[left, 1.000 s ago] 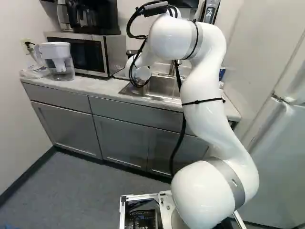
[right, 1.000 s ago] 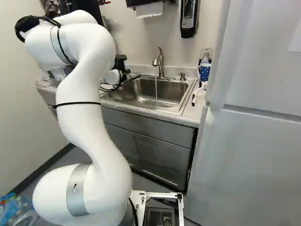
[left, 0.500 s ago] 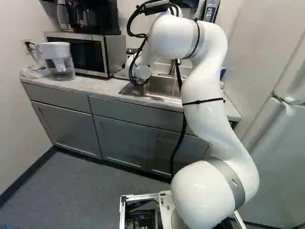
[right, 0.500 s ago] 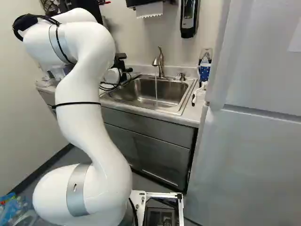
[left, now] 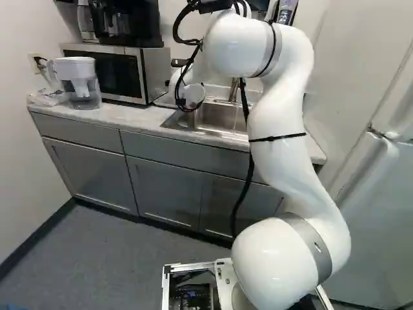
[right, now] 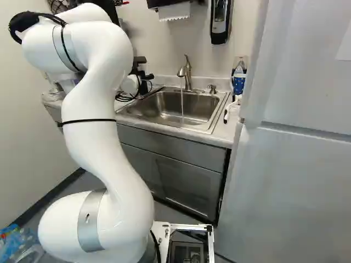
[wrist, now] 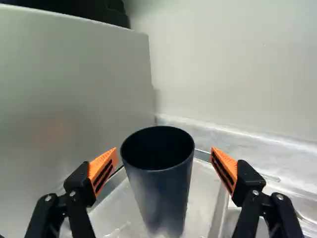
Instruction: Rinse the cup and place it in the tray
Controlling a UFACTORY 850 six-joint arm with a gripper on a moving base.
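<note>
The cup (wrist: 158,181) is dark, matte and tapering, its round mouth facing up. It stands upright in the shiny tray (wrist: 200,198), between the fingers of the tool (right: 142,72), which is open. The pale table (left: 139,117) runs across the middle of the left base view, a microwave (left: 110,72) at upper left. In the right base view, water runs from the faucet (right: 187,73) into the steel sink (right: 164,108), just above centre.
</note>
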